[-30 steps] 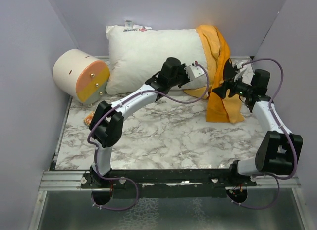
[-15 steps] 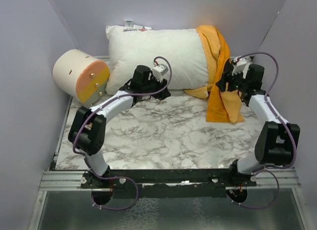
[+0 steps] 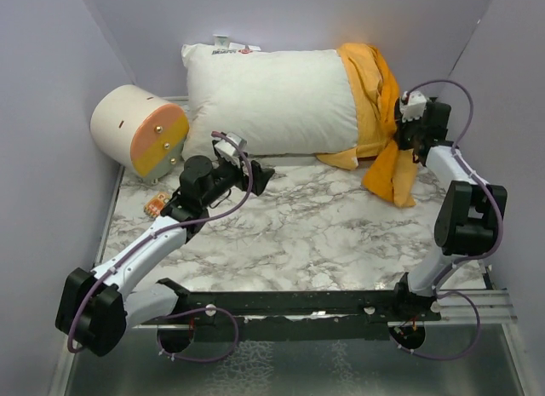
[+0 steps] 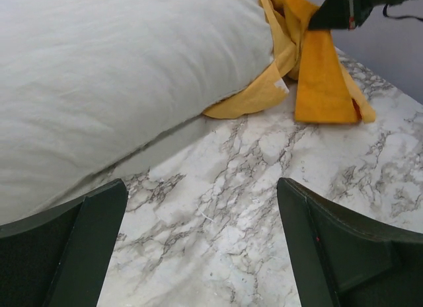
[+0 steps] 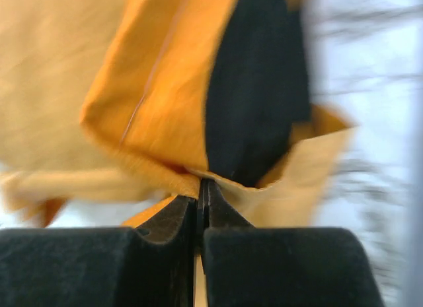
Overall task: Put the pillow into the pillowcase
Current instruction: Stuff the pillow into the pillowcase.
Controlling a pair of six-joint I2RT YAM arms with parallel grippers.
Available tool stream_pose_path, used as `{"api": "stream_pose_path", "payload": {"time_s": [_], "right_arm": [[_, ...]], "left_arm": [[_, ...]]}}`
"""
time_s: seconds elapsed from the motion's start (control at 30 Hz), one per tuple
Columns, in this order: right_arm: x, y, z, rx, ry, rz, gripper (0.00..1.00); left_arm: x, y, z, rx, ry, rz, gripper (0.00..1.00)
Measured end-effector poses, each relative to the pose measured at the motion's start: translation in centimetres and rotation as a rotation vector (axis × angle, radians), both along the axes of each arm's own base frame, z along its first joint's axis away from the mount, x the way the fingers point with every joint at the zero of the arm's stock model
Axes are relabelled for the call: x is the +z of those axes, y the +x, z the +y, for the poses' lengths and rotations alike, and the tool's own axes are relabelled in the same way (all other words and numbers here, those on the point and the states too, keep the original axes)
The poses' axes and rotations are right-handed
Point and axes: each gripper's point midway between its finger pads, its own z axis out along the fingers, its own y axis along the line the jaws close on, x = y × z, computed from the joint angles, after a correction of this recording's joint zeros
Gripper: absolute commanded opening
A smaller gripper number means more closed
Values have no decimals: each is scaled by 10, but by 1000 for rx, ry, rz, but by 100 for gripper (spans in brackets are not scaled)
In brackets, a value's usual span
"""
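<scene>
From the top camera, the pillow [image 3: 268, 98] is lying along the back of the desk [image 3: 298, 234], with the pillowcase [image 3: 375, 98] covering only its right end and a loose tail drooping forward. The right fingers [image 3: 400, 140] are biting that tail, while the left fingers [image 3: 262, 173] are hovering over bare marble in front of the pillow, touching nothing. My worry is that a pull by the right arm alone, with the pillow unheld, is likely to drag the case off or slide the pillow away from the cream-and-orange cylinder [image 3: 140, 130]. In the left wrist view, the two fingers [image 4: 73, 247] are standing wide apart with nothing between them, and the pillow's front edge is sitting just ahead. In the right wrist view, the fingers [image 5: 165, 234] are pressing together on a thin orange fold, and the picture is blurring; so shallow a pinch could be slipping free, or catching one layer and closing the mouth. Compared with a second earlier, the left arm is drawing back from the pillow with its fingers now spread, and the right fingers are now clamping and lifting the tail.
</scene>
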Motion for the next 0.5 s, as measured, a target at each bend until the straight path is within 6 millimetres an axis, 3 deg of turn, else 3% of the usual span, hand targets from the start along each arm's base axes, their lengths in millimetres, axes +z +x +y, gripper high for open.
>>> {"api": "stream_pose_path", "payload": {"time_s": [0.07, 0.13, 0.17, 0.23, 0.3, 0.33, 0.4, 0.5], "right_arm": [[25, 17, -41, -105, -131, -90, 3], [59, 32, -94, -237, -259, -181, 13], [77, 35, -117, -291, -301, -215, 23], [114, 36, -160, -399, -376, -286, 51], [136, 25, -180, -442, -404, -334, 79], [139, 19, -179, -429, -410, -338, 87], [146, 8, -148, -295, -355, -351, 94], [156, -2, -70, 29, -223, -384, 94]], "left_arm": [[-4, -1, 2, 6, -13, 17, 97], [-11, -3, 3, 8, -17, 43, 97], [-16, -5, 3, 9, -19, 59, 96], [-21, -9, 5, 10, -23, 81, 96], [-20, -12, 6, 11, -28, 89, 96], [-18, -13, 6, 12, -33, 88, 96], [-15, -15, 7, 13, -36, 96, 96], [-13, -9, 6, 24, -26, 142, 94]]}}
